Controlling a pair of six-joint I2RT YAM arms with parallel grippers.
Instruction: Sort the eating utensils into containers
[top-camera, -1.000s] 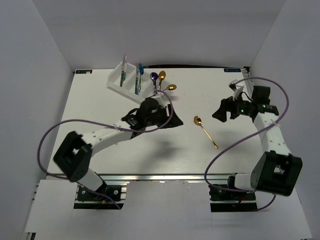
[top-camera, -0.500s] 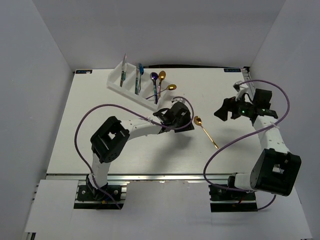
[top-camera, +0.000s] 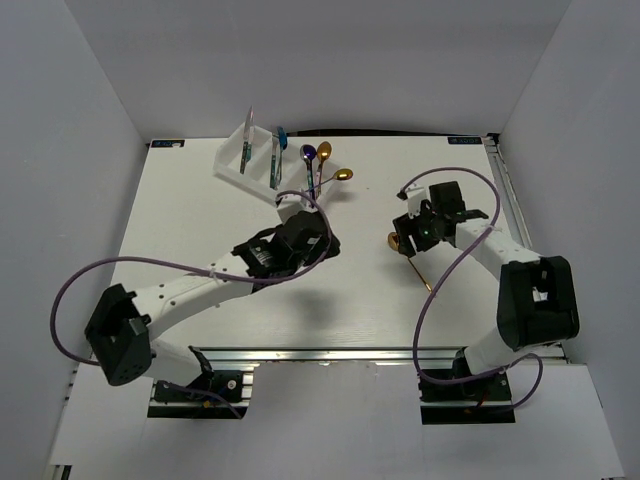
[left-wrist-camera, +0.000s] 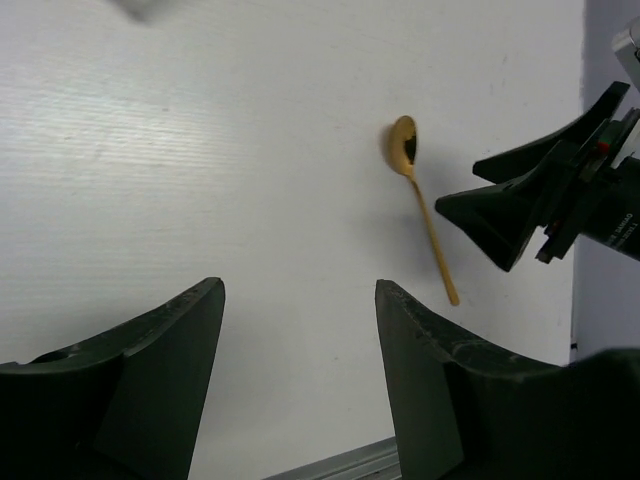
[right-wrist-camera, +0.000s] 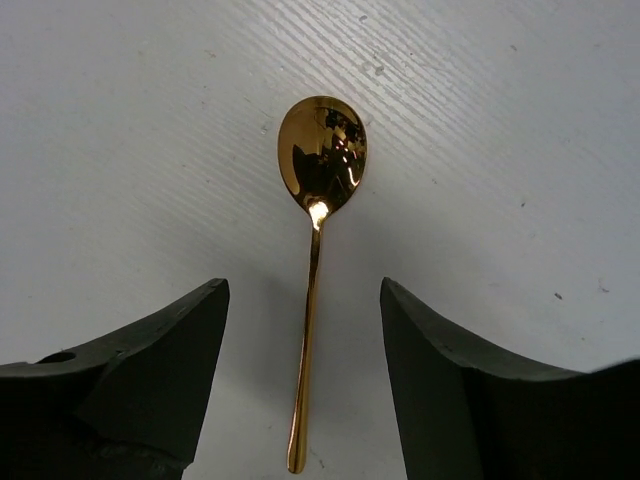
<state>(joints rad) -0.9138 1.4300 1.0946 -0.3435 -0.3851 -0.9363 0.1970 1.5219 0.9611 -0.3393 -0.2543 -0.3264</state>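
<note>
Spoon of polished gold metal (right-wrist-camera: 321, 160) lies on the white table (top-camera: 180, 220), outside the white divided tray (top-camera: 228, 160); right gripper (right-wrist-camera: 300, 320) over its handle, jaws open; left gripper (left-wrist-camera: 300, 320) jaws open, empty.

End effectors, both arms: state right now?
Left end effector: open, holding nothing.
Right end effector: open over the gold spoon, not gripping it.

White table (top-camera: 180, 220) brightly, evenly lit from above; soft, diffuse shadows cast under arms (top-camera: 190, 285). Sharp glare and dark reflections seen on gold spoon (right-wrist-camera: 322, 150) bowl, rendered in crisp focus. Near fingers (right-wrist-camera: 130, 380) shown dark, slightly blurred, in wrist views.
</note>
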